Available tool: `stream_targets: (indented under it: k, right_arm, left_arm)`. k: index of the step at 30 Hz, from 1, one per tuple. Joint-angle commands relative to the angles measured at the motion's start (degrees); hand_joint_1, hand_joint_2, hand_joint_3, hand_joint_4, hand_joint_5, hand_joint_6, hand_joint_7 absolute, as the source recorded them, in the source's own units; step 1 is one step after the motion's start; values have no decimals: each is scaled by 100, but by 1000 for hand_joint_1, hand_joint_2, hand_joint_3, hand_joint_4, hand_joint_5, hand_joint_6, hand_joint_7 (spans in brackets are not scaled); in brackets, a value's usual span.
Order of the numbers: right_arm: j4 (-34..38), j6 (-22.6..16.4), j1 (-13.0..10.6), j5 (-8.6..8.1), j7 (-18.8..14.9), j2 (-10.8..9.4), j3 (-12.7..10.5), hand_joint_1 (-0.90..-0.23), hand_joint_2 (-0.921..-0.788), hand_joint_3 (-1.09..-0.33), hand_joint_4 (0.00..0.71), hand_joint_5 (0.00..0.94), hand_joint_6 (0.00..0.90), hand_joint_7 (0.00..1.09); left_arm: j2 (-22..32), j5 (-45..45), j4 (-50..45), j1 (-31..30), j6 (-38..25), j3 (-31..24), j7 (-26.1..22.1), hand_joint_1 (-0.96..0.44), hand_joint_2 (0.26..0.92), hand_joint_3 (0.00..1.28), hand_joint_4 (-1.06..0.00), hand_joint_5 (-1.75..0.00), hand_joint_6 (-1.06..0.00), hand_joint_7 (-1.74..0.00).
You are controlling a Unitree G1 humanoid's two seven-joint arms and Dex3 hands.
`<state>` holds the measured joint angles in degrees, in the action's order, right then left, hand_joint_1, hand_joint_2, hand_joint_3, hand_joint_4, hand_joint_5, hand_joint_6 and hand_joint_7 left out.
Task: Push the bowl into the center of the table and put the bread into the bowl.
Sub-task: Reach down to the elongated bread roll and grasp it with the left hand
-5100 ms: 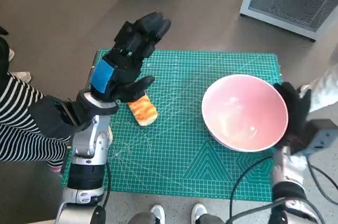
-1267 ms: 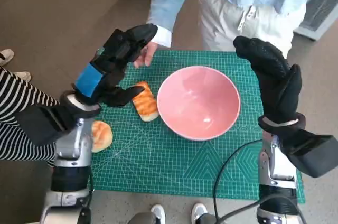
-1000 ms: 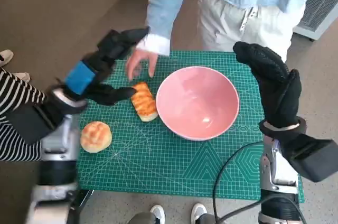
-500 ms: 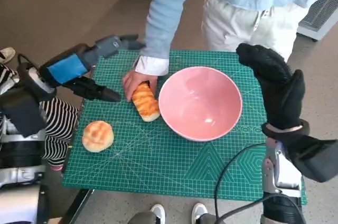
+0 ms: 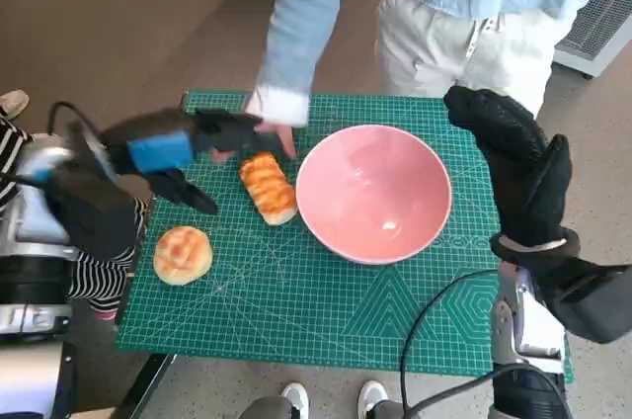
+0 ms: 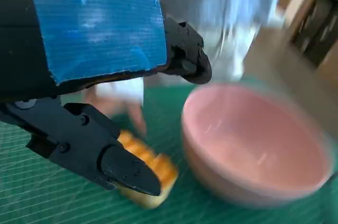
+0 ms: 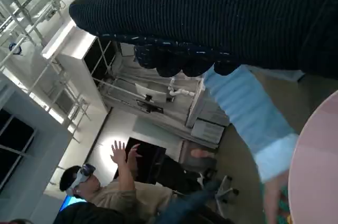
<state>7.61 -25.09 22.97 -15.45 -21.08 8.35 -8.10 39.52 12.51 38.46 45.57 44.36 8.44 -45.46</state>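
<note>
Blue-taped left hand (image 5: 173, 154): empty, fingers spread, hovering beside the long bread (image 5: 268, 188).
Gloved right hand (image 5: 518, 177): raised, fingers apart, holding nothing.
Long bread: on the green mat (image 5: 296, 310), just left of the pink bowl (image 5: 373, 192).
Bowl: mid-mat, upright.
Round bun (image 5: 183, 255): near the mat's left edge.
Person's hand (image 5: 259, 134): just beyond the bread.

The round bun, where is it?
In the head view the round bun lies on the green mat near its left edge, nearer the robot than the long bread, well left of the pink bowl.
</note>
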Motion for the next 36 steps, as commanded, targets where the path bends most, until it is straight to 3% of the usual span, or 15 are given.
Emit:
stream_targets:
  k: [1,17,36]
  right_arm:
    - [37,45,-181,20,36,25,-18,-666,-921,-674,143,10,88,452]
    - [-10,30,-366,-88,-25,109,-116,-682,-921,-672,143,6,77,454]
    - [-32,-70,-539,-22,41,118,-203,-640,-921,-705,145,3,75,450]
  left_arm:
    - [-64,239,317,181,275,194,218,-41,695,0,-333,-1,-462,-103]
    - [-308,753,1022,462,560,623,808,-93,698,3,-342,-1,-501,-58]
    - [-679,1831,2127,1041,402,1230,2174,-57,718,7,-340,-1,-503,-19]
